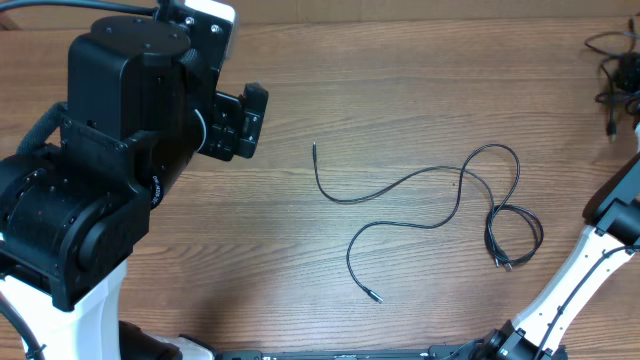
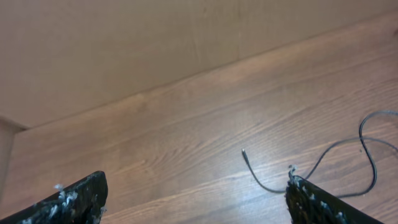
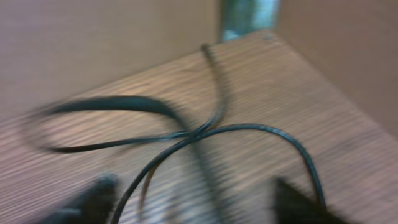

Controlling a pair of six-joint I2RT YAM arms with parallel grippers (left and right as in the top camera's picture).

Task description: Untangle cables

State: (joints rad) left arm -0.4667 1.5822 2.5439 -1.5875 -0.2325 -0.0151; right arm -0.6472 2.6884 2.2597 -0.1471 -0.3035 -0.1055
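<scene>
Thin black cables (image 1: 436,172) lie loose on the wooden table (image 1: 300,250), right of centre. One free plug end (image 1: 314,147) points up-left and another (image 1: 376,297) lies near the front. The strands cross and loop into a small knot (image 1: 503,242) at the right. My left gripper (image 1: 256,122) hovers left of them. In the left wrist view it (image 2: 196,202) is open and empty, with a cable end (image 2: 249,163) ahead to the right. In the blurred right wrist view, crossed cables (image 3: 249,126) lie just ahead of my right gripper (image 3: 196,202), whose fingers stand wide apart.
A bundle of thicker black cords (image 1: 615,65) sits at the far right corner. The right arm's white link (image 1: 560,290) crosses the front right. The bulky left arm (image 1: 110,170) fills the left side. A beige wall (image 2: 124,50) borders the table's far edge.
</scene>
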